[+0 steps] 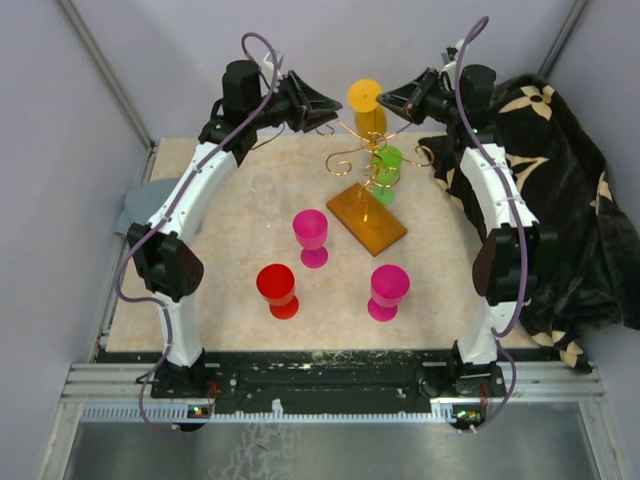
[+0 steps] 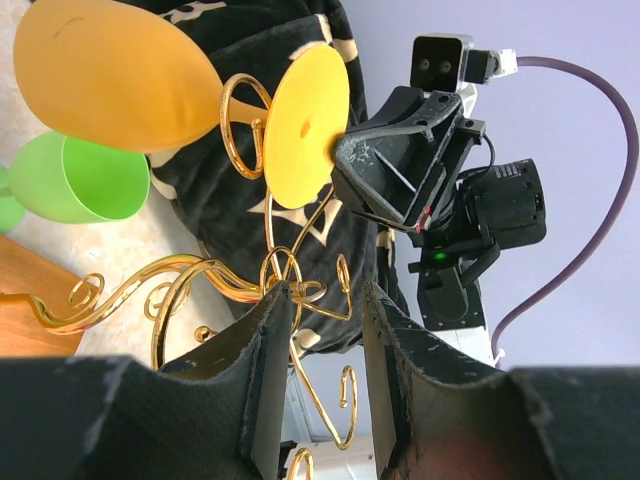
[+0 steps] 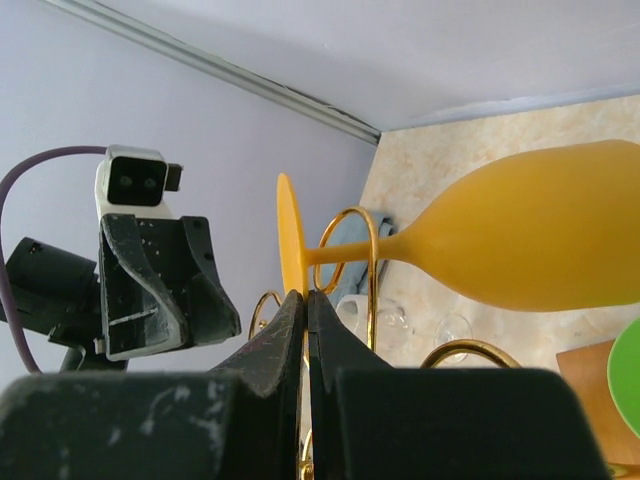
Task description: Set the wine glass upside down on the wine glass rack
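An orange wine glass (image 1: 366, 100) hangs bowl-down from the wine glass rack (image 1: 362, 160), a gold wire tree on an amber base (image 1: 366, 220). Its stem passes through a gold loop (image 3: 372, 250), with the bowl (image 3: 540, 225) below and the round foot (image 2: 305, 120) on top. My right gripper (image 3: 306, 295) is shut on the rim of that foot, reaching in from the right (image 1: 386, 100). My left gripper (image 2: 325, 290) is open, level with the rack's top on its left (image 1: 333, 112). Gold scrolls show through the gap between its fingers, untouched. A green glass (image 1: 386, 165) stands upright on the table behind the rack.
Two pink glasses (image 1: 311, 232) (image 1: 388, 288) and a red one (image 1: 277, 288) stand upright on the table in front of the rack. A clear glass (image 1: 265, 195) stands at the left. A black patterned cloth (image 1: 560, 170) lies at the right, a grey-blue cloth (image 1: 145, 200) at the left edge.
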`<action>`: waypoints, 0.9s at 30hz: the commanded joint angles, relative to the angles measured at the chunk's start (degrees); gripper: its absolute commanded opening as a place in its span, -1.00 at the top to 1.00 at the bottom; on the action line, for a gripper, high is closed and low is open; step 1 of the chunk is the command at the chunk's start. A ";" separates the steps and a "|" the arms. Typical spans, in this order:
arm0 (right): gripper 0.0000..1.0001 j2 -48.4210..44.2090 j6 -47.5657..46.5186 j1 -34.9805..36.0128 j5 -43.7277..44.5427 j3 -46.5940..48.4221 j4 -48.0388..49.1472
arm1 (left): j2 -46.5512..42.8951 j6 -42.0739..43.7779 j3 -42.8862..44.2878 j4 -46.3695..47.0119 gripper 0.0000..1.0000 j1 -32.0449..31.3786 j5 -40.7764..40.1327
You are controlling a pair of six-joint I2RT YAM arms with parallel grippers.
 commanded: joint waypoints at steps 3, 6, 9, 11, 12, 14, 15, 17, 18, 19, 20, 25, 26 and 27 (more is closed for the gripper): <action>1.00 1.31 2.03 -0.11 -1.10 3.41 7.20 | -2.52 1.02 -0.31 -0.18 0.20 0.27 -0.12; 1.00 1.68 2.18 0.09 -0.73 3.68 7.83 | -2.59 1.31 -0.23 -0.30 0.20 0.31 -0.28; 1.00 2.41 2.69 0.31 -0.99 4.27 8.66 | -2.49 1.32 -0.26 -0.30 0.20 0.25 -0.35; 1.00 3.25 2.89 0.67 -1.86 5.29 8.78 | -2.39 1.32 -0.19 -0.23 0.20 0.28 -0.43; 1.00 3.63 2.83 0.94 -2.24 5.89 8.54 | -2.29 1.23 -0.14 -0.25 0.20 0.30 -0.45; 1.00 4.22 2.34 1.44 -2.59 7.02 7.63 | -2.22 1.28 -0.15 -0.30 0.20 0.25 -0.43; 1.00 4.36 1.98 1.61 -2.69 7.36 7.47 | -2.16 1.27 -0.08 -0.22 0.20 0.29 -0.52; 1.00 4.55 2.06 1.87 -2.74 7.58 7.51 | -2.19 1.30 -0.04 -0.30 0.20 0.29 -0.61; 1.00 4.56 2.07 1.98 -2.97 7.48 7.78 | -2.19 1.30 -0.09 -0.27 0.20 0.25 -0.62; 1.00 4.52 2.23 2.06 -3.18 7.35 8.00 | -2.15 1.29 -0.05 -0.30 0.20 0.29 -0.61; 1.00 4.25 2.36 2.07 -3.20 7.06 8.16 | -2.17 1.31 -0.02 -0.30 0.20 0.28 -0.58; 1.00 2.56 2.26 2.24 -3.04 5.34 8.40 | -2.29 1.26 -0.13 -0.38 0.20 0.32 -0.73; 1.00 2.59 1.94 2.42 -3.09 5.59 7.61 | -2.27 1.24 -0.14 -0.31 0.20 0.25 -0.77; 1.00 2.75 1.27 2.73 -3.24 6.07 6.49 | -2.28 1.19 -0.09 -0.30 0.19 0.24 -0.79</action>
